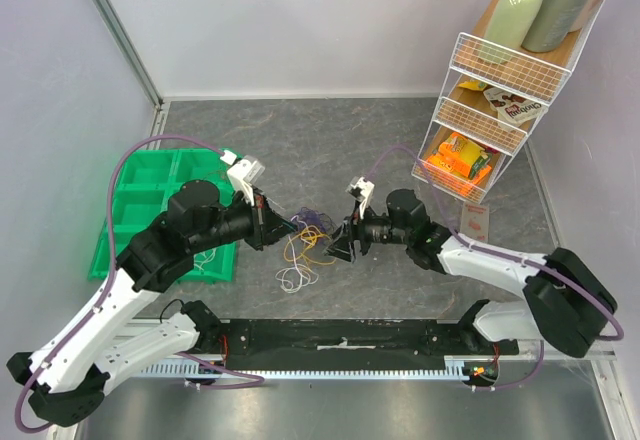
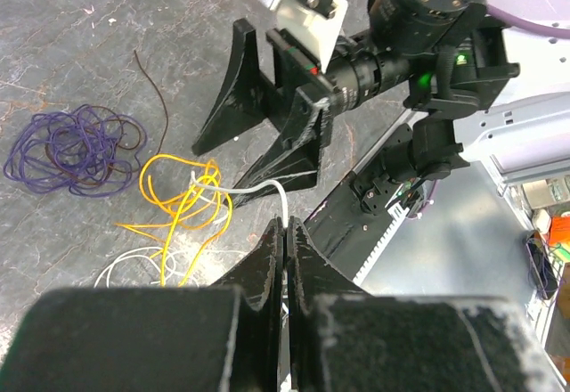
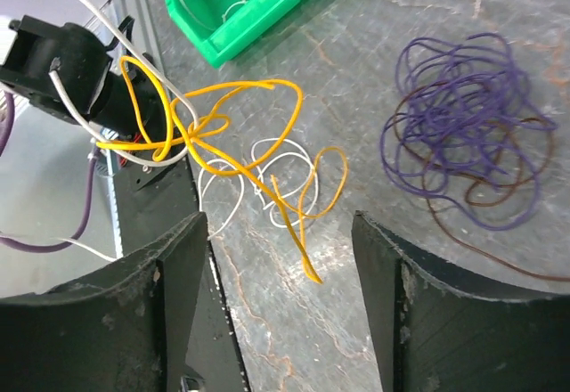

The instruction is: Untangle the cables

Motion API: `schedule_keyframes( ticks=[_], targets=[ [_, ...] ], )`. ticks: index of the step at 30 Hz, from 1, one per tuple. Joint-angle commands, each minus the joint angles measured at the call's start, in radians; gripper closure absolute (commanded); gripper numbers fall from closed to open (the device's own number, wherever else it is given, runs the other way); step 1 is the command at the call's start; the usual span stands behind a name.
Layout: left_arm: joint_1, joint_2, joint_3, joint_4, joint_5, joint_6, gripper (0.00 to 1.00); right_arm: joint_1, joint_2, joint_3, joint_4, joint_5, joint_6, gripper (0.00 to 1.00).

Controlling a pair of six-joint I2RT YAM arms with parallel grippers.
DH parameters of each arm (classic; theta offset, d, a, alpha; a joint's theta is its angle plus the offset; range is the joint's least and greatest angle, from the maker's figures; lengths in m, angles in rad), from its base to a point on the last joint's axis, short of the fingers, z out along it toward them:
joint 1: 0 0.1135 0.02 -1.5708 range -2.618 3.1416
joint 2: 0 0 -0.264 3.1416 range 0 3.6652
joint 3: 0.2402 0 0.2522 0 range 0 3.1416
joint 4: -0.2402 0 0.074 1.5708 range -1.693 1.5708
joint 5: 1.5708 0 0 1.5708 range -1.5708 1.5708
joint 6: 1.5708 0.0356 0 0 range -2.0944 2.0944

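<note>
The cables lie loose on the grey table between the arms, the yellow and white ones partly lifted. There is a purple bundle with a brown wire through it, yellow loops, and white loops. My left gripper is shut on a white cable that is lifted off the table and tangled with the yellow loops. My right gripper stands open well above the table. A yellow wire end lies between its fingers, untouched.
A green bin at the left holds several white wires. A white wire rack with bottles and snack packs stands at the back right. The black base rail runs along the near edge.
</note>
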Motion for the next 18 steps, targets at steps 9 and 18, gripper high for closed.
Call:
schedule_keyframes(
  ticks=[9, 18],
  targets=[
    [-0.002, -0.054, 0.038, -0.026, -0.105, 0.024, 0.98, -0.013, 0.026, 0.059, -0.192, 0.675, 0.212, 1.0],
    [-0.002, -0.156, 0.064, -0.117, -0.382, 0.004, 0.98, -0.243, -0.063, 0.039, -0.503, 0.929, 0.262, 1.0]
  ],
)
